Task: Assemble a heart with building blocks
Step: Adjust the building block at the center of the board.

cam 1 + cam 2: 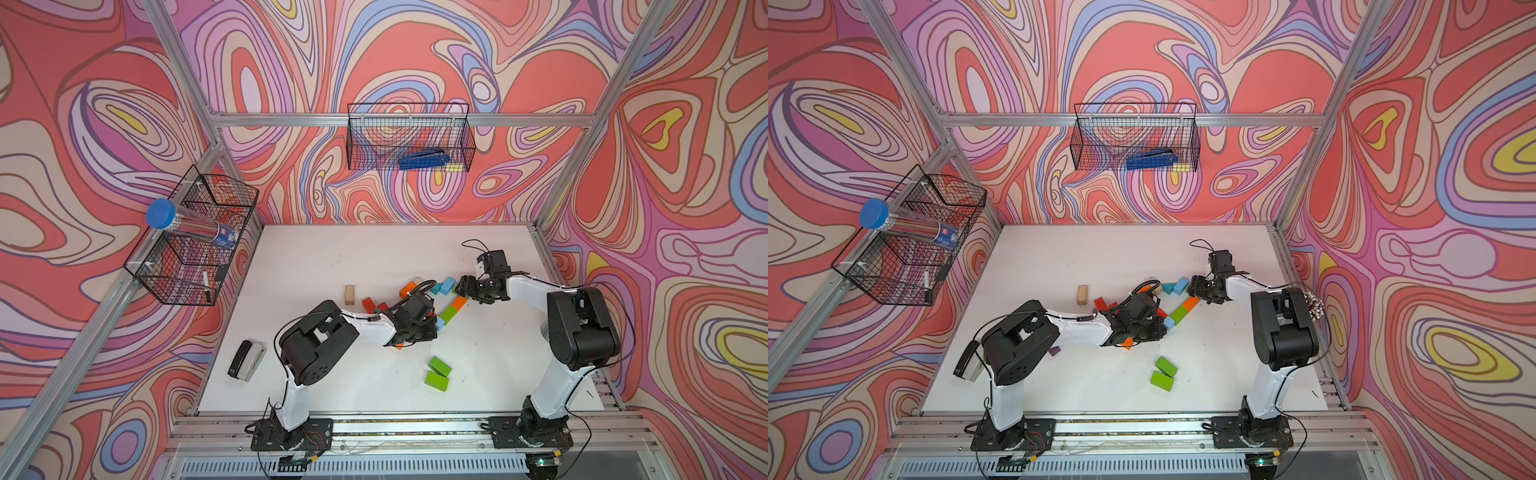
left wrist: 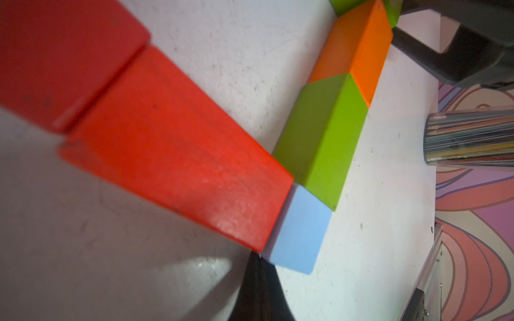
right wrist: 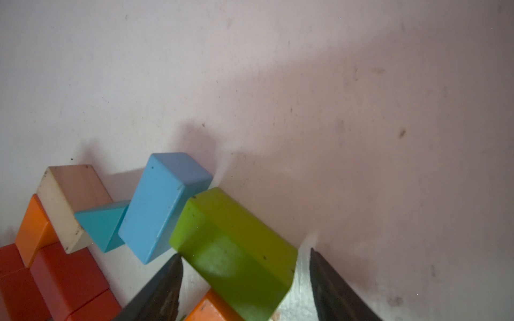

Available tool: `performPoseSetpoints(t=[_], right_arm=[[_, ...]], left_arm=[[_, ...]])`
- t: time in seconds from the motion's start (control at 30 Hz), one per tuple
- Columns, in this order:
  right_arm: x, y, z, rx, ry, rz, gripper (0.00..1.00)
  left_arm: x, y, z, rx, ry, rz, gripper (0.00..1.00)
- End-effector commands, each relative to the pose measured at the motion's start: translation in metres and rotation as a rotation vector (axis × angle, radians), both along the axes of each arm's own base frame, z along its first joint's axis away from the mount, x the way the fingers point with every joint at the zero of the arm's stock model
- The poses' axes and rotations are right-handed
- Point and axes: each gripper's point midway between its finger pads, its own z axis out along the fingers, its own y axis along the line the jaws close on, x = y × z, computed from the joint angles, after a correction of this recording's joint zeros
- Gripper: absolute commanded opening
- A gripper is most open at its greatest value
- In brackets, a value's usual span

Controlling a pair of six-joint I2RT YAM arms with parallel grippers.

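The building blocks lie mid-table in both top views. A red brick (image 2: 178, 169) and a light blue brick (image 2: 300, 230) meet at a corner. From there a green brick (image 2: 325, 139) and an orange brick (image 2: 358, 47) run in a line. My left gripper (image 2: 257, 257) is shut and empty, its tip at the corner where red meets light blue. My right gripper (image 3: 244, 252) is open around another green brick (image 3: 233, 250), with a gap at one finger. Beside that green brick lie a light blue brick (image 3: 158, 208), a teal wedge (image 3: 103, 222) and a wooden block (image 3: 69, 200).
Two loose green bricks (image 1: 438, 372) lie nearer the front. A wooden block (image 1: 350, 294) stands alone to the left. A black-and-grey stapler (image 1: 247, 359) lies near the left table edge. Wire baskets (image 1: 195, 237) hang on the left and back walls.
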Motion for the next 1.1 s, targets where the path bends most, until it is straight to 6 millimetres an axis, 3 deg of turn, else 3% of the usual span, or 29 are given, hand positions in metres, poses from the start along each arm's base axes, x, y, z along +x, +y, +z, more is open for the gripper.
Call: performPoseSetpoints(t=[0.0, 0.77, 0.97, 1.0, 1.07], right_arm=[[0.003, 0.003, 0.004, 0.004, -0.011, 0.002, 0.71], [-0.007, 0.009, 0.008, 0.013, -0.011, 0.006, 0.62], [-0.004, 0.002, 0.011, -0.036, -0.011, -0.004, 0.7], [-0.002, 0.001, 0.024, -0.037, -0.044, -0.001, 0.73], [-0.001, 0.002, 0.033, -0.038, -0.066, 0.011, 0.77]], left_arm=[[-0.009, 0.016, -0.016, 0.063, 0.036, 0.027, 0.0], [-0.008, 0.013, -0.013, 0.05, 0.032, 0.03, 0.0], [-0.008, 0.015, -0.009, 0.054, 0.025, 0.029, 0.0], [-0.008, 0.016, -0.007, 0.056, 0.018, 0.029, 0.0], [-0.009, 0.02, -0.002, 0.065, 0.006, 0.026, 0.0]])
